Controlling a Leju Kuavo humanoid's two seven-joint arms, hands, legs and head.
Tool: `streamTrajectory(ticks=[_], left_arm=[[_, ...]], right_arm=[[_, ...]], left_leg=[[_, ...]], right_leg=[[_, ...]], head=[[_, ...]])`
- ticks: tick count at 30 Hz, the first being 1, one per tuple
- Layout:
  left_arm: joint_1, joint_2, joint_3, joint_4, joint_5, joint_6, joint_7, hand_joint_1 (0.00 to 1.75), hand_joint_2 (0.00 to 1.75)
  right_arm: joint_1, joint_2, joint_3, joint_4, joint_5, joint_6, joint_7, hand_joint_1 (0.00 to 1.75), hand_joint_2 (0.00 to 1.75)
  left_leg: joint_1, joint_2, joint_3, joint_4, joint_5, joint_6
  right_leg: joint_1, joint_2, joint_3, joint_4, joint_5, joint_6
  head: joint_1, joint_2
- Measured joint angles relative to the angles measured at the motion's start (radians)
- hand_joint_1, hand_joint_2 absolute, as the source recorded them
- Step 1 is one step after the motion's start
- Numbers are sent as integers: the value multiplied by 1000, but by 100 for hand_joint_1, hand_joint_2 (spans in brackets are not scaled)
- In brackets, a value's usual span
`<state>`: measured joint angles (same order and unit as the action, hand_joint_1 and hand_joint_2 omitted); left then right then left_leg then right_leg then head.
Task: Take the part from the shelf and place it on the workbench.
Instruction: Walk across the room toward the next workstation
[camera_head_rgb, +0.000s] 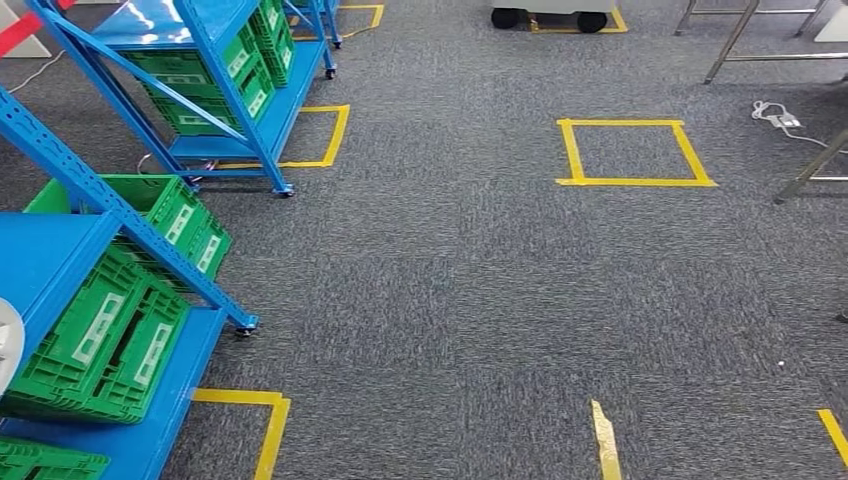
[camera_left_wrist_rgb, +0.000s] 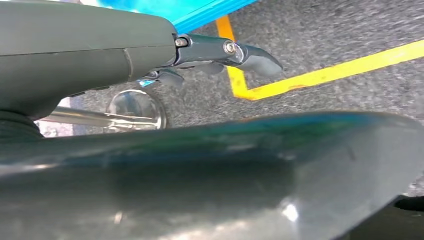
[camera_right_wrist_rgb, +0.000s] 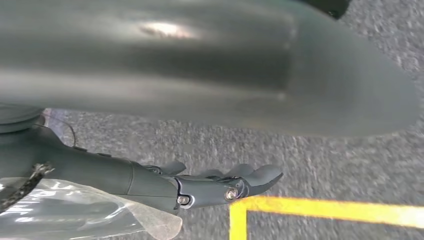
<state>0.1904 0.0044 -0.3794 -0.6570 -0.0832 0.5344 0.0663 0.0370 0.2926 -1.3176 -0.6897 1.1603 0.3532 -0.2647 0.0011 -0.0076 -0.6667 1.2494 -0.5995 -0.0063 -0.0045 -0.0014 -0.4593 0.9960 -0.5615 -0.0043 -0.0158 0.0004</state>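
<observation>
Two blue shelf racks stand on the left of the head view, the near rack (camera_head_rgb: 60, 260) and a farther rack (camera_head_rgb: 215, 60), both loaded with green crates (camera_head_rgb: 110, 340). A white rounded thing (camera_head_rgb: 8, 345) lies on the near rack's upper board, cut off by the picture's edge; I cannot tell what it is. My left hand (camera_left_wrist_rgb: 200, 50) hangs over the grey carpet beside yellow tape, its fingers stretched out and holding nothing. My right hand (camera_right_wrist_rgb: 200, 190) also hangs over the carpet with straight fingers and nothing in it. Crinkled clear plastic (camera_right_wrist_rgb: 75, 215) shows beside the right wrist.
Grey carpet with yellow tape squares (camera_head_rgb: 632, 152) spreads ahead. Metal table legs (camera_head_rgb: 735, 35) stand at the far right, with a white cable (camera_head_rgb: 780, 120) on the floor. A wheeled base (camera_head_rgb: 548, 15) sits at the far middle. A shiny round metal piece (camera_left_wrist_rgb: 136, 109) shows near my left hand.
</observation>
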Motion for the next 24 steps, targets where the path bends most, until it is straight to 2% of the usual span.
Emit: streamTrajectory(ticks=[2,3,4,7,9,10,12,13,14,15,16,17,18,19,20,22,24], left_arm=[[0,1,-1,2,0,0,0,0,0],[1,2,-2,4,0,0,0,0,0],[0,3,-2,5,0,1,0,0,0],[1,4,-3,8,2,5,-1,0,0],[0,5,-4,8,2,10,-2,0,0],[-2,5,-4,8,2,13,-3,0,0],[-7,3,-5,8,1,16,-4,0,0],[-8,2,-5,8,0,17,-4,0,0],[-8,1,-6,9,0,17,-4,0,0],[-8,1,-6,9,0,18,-5,0,0],[-8,1,-8,9,0,18,-6,0,0],[-9,1,-10,10,0,19,-7,0,0],[-10,1,-11,10,1,20,-8,0,0],[-12,1,-12,10,3,21,-9,0,0],[-13,2,-13,11,4,22,-10,0,0],[-14,2,-15,12,7,24,-11,0,0],[-15,2,-19,12,9,25,-11,0,0]], right_arm=[[0,0,-1,0,0,0,-1,0,0],[-1,0,-1,1,1,0,-1,0,0],[-3,0,-2,2,1,0,-1,0,0],[-5,0,-2,3,2,0,-2,0,0],[-8,0,-2,3,2,0,-3,0,0],[-10,0,-2,3,2,-1,-4,0,0],[-11,0,-4,3,2,-1,-4,0,0],[-10,-1,-5,3,2,-1,-4,0,0],[-10,-1,-6,3,3,-2,-5,0,0],[-9,-1,-8,3,3,-2,-5,0,0],[-9,-2,-9,3,4,-3,-6,0,0],[-9,-2,-9,4,5,-4,-7,0,0],[-11,-2,-10,4,6,-5,-9,0,0],[-12,-2,-10,5,8,-6,-11,0,0],[-13,-2,-10,6,9,-6,-13,0,0],[-12,-2,-10,6,11,-8,-16,0,0],[-12,-3,-11,6,13,-10,-19,0,0]], left_leg=[[-13,2,19,-114,103,20],[-20,4,27,-162,141,29],[-26,6,29,-188,165,35],[-29,5,38,-216,168,42],[-23,4,56,-238,166,49],[-20,5,64,-244,163,51],[-19,5,75,-245,151,54],[-19,4,82,-245,145,54],[-19,4,90,-245,139,53],[-18,3,99,-245,133,51],[-16,2,109,-244,126,48],[-17,1,116,-244,119,43],[-18,-1,121,-241,113,38],[-19,-1,123,-238,108,36],[-21,-2,122,-236,106,38],[-22,-2,121,-234,105,48],[-21,-2,121,-236,106,51]], right_leg=[[2,-1,21,0,-20,2],[3,-1,26,1,-27,3],[3,-1,25,0,-34,7],[2,-5,31,-13,-47,21],[4,-4,22,19,-74,29],[3,-3,-5,70,-99,32],[1,-1,-94,209,-146,38],[0,0,-133,258,-150,41],[-1,0,-156,271,-131,44],[-2,-1,-159,244,-92,45],[-4,-1,-143,181,-39,47],[-5,0,-122,117,1,48],[-5,1,-100,62,29,46],[-6,2,-85,29,42,44],[-5,3,-79,20,40,41],[-4,4,-77,15,43,37],[-1,5,-76,15,41,34]], head=[[1,0],[1,0],[1,0],[-2,0],[-1,0],[-1,0],[0,0],[0,0],[0,0],[0,0],[0,0],[0,0],[0,0],[0,0],[-1,0],[-3,0],[-3,0]])
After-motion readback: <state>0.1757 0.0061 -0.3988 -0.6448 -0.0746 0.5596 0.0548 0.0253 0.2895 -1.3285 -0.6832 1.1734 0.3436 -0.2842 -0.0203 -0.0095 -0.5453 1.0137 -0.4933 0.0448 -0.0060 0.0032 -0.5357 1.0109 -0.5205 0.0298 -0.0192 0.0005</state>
